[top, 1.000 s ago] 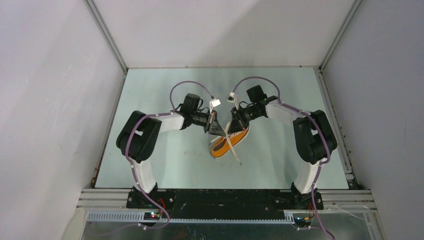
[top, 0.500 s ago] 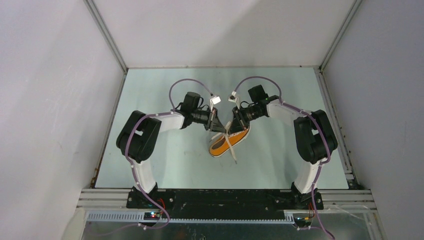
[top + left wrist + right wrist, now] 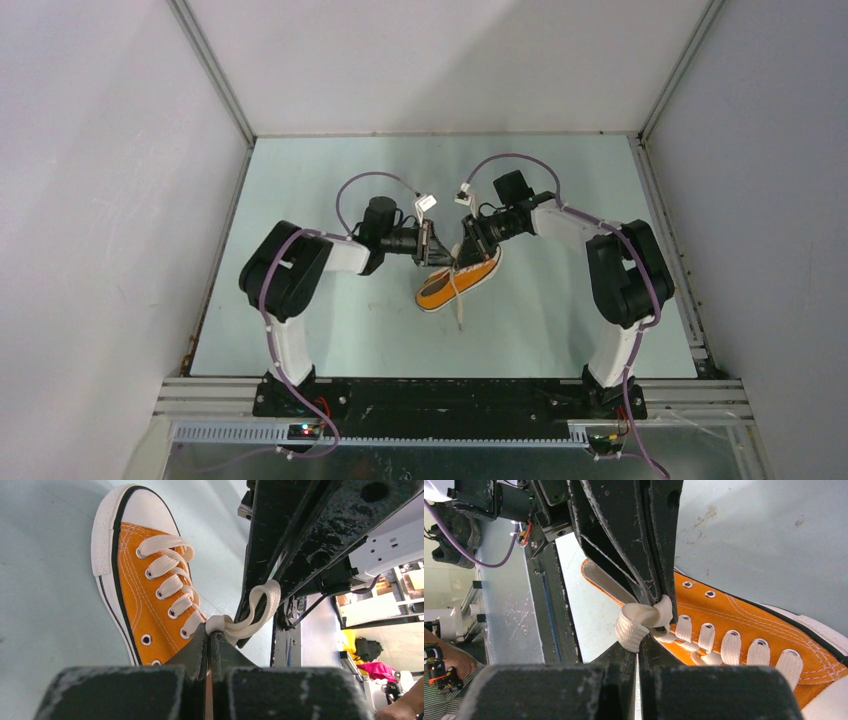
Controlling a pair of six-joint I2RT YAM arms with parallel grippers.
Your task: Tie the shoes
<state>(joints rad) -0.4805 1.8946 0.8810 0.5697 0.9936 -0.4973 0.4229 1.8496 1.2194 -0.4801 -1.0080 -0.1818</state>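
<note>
One orange canvas sneaker (image 3: 455, 284) with a white toe cap lies on the table between the arms; it also shows in the left wrist view (image 3: 145, 590) and in the right wrist view (image 3: 744, 625). Its white laces (image 3: 252, 611) cross above the tongue. My left gripper (image 3: 209, 632) is shut on a lace right at the crossing. My right gripper (image 3: 638, 649) is shut on a folded white lace loop (image 3: 634, 626). The two grippers (image 3: 450, 245) meet tip to tip over the middle of the shoe. A loose lace end (image 3: 459, 305) trails toward the near edge.
The pale green table (image 3: 330, 330) is closed in by white walls (image 3: 110, 200) on three sides, with a metal rail (image 3: 450, 385) at the near edge. Purple cables (image 3: 365, 185) loop above both wrists.
The left gripper has turned a little but has barely moved from its place. The shoe has slid a little, and the trailing lace end hangs shorter and straighter.
</note>
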